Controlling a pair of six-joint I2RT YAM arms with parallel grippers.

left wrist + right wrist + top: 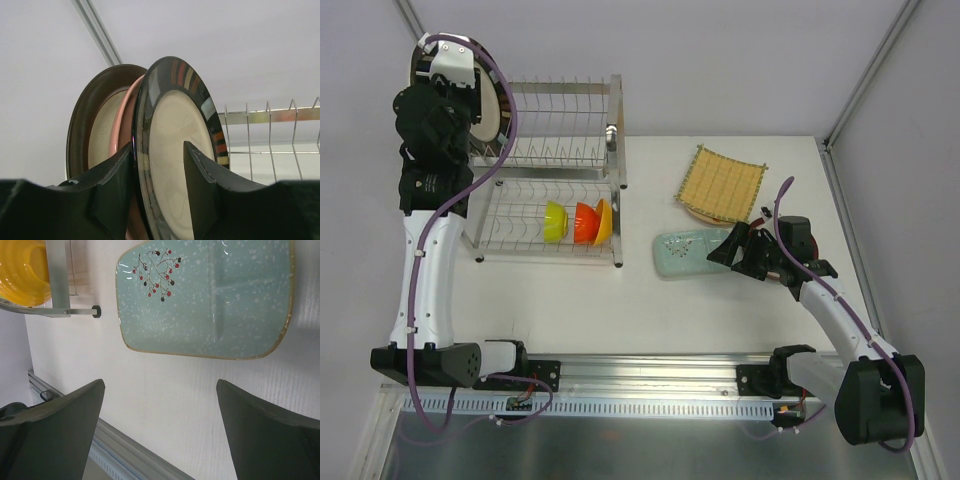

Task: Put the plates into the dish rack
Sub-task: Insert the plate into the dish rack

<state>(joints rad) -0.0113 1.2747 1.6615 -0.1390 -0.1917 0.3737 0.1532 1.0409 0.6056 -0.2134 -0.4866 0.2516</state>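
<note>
Left gripper (pixel 157 147) straddles the dark-rimmed plate (pixel 175 130); we cannot tell if it grips. Right gripper (pixel 160 385) hangs open. Plate may topple if unseated in the dish rack (pixel 280 116).

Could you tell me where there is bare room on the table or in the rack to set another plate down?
Free: the table strip between the dish rack and the near rail, and its upper tier right of the standing plates. Crowded: the lower tier's bowls, and around the teal dish.
</note>
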